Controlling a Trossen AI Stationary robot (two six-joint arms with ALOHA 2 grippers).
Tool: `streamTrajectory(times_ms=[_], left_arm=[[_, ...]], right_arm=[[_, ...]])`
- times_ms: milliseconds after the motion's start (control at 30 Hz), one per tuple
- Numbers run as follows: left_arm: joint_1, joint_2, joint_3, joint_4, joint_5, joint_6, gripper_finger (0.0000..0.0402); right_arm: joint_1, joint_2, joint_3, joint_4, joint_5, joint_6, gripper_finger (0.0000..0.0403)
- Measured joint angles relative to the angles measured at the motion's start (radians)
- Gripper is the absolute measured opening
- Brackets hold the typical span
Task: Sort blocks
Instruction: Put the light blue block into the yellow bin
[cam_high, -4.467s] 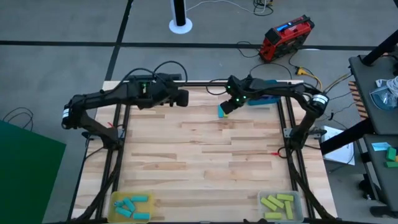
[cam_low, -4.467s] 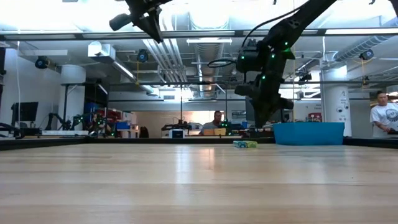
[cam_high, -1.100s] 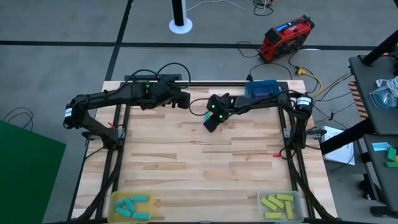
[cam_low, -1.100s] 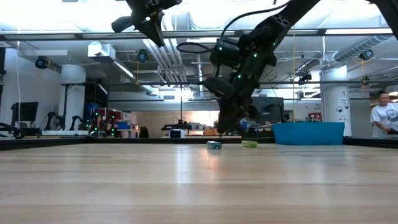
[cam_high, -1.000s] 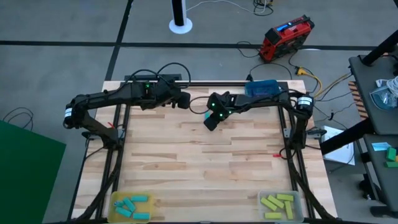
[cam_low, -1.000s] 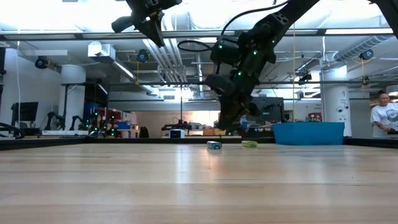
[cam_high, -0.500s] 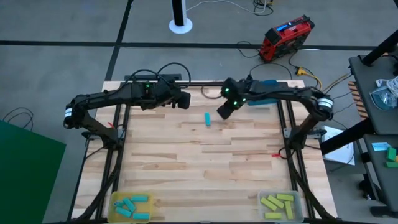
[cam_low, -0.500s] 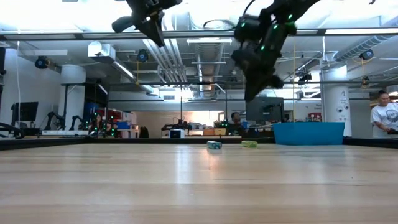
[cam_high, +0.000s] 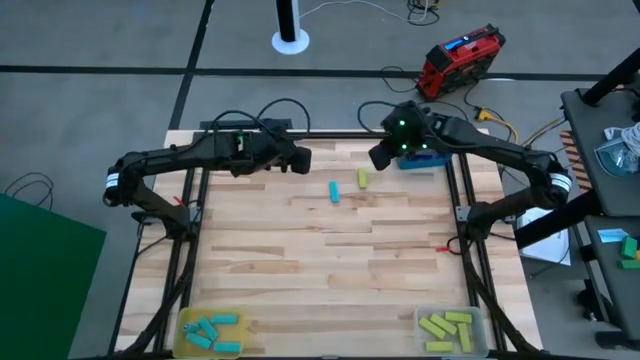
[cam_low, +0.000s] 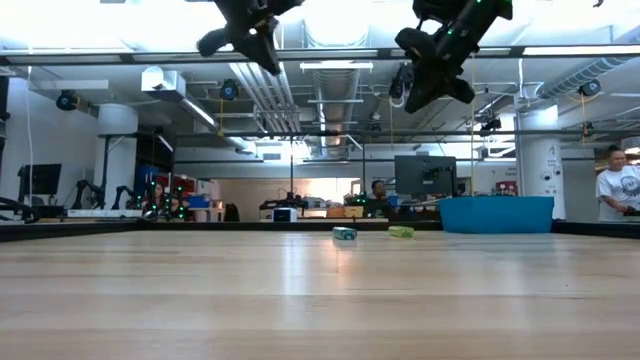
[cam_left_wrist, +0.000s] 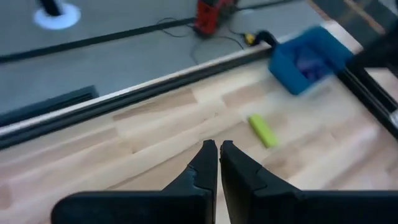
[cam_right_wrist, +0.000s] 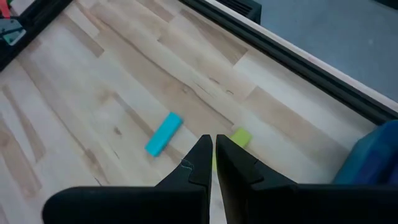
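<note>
1. sorting looked partly done: a tray at the table's near left corner (cam_high: 209, 333) held several cyan blocks (cam_high: 212, 333), and a tray at the near right corner (cam_high: 449, 330) held several yellow-green blocks (cam_high: 445, 327)
2. two blocks were left loose on the table (cam_high: 320, 250) toward its far edge: a cyan block (cam_high: 333, 191) and a yellow-green block (cam_high: 363, 178), near each other but apart, roughly between the two grippers
3. in the high view each loose block lay flat with its long axis running near-to-far across the table, the pair almost parallel
4. a blue bin (cam_high: 419, 157) sat at the far right of the table; what it held could not be told
5. the right gripper (cam_right_wrist: 213, 152) hung high above the table near that bin, over the loose pair, its fingers closed together and holding nothing
6. the left gripper (cam_left_wrist: 219, 155) hung high over the far left-centre of the table, fingers likewise shut and empty
7. judged from this, what remained was at least to carry the cyan block to the left tray and the yellow-green one to the right tray
</note>
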Motion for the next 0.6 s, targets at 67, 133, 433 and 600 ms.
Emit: streamTrajectory(times_ms=[67, 133, 433, 600], left_arm=[[0.0, 0.025, 0.0, 0.04, 0.039, 0.064, 0.0], [-0.001, 0.06, 0.0, 0.07, 0.102, 0.112, 0.0], [0.003, 0.287, 0.003, 0.126, 0.252, 0.225, 0.0], [0.012, 0.405, 0.028, 0.126, 0.305, -0.032, 0.0]], right_arm=[[0.0, -0.006, 0.0, -0.001, 0.0, 0.001, 0.0012], [0.0, -0.01, -0.001, -0.005, 0.0, 0.002, 0.0012], [0.0, -0.016, -0.001, -0.005, -0.001, 0.035, 0.0012], [0.001, -0.016, -0.001, -0.005, -0.002, 0.038, 0.0012]])
